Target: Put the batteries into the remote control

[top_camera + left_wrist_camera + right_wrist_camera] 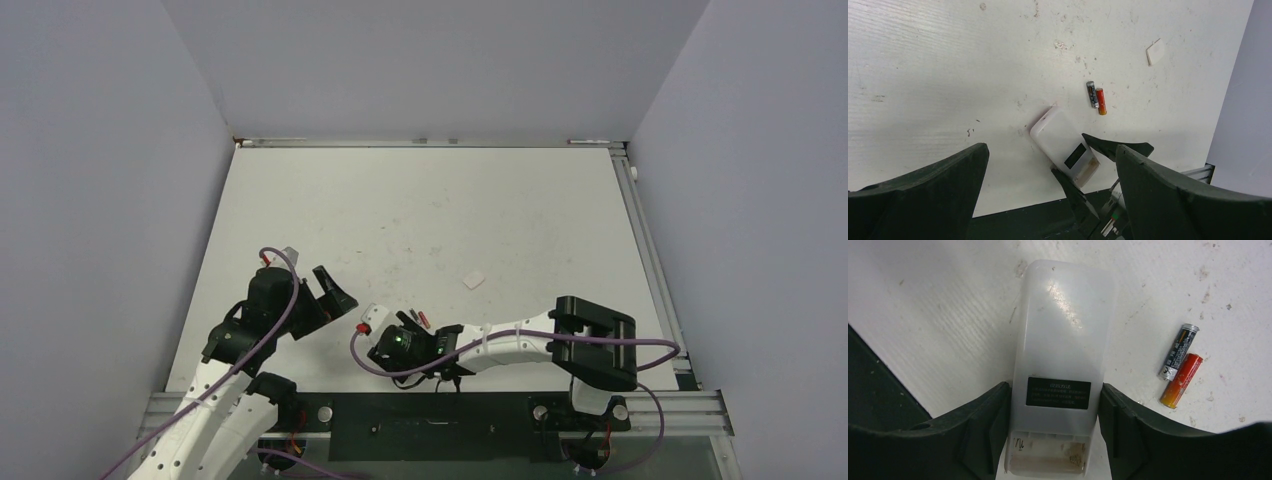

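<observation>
The remote control (1060, 340) lies on the table with its plain white back up and its battery compartment (1048, 457) open and empty. It also shows in the left wrist view (1060, 140). My right gripper (1054, 390) is opening around the remote's sides at the compartment end. Two batteries lie side by side just right of the remote, one dark (1178, 351) and one reddish (1181, 380). They also show in the left wrist view (1096, 98). My left gripper (325, 297) is open and empty, left of the remote.
A small loose white chip (474, 280) lies on the table beyond the batteries, also in the left wrist view (1155, 52). The table's dark front edge (1023, 220) is close by the remote. Grey walls enclose the table on three sides.
</observation>
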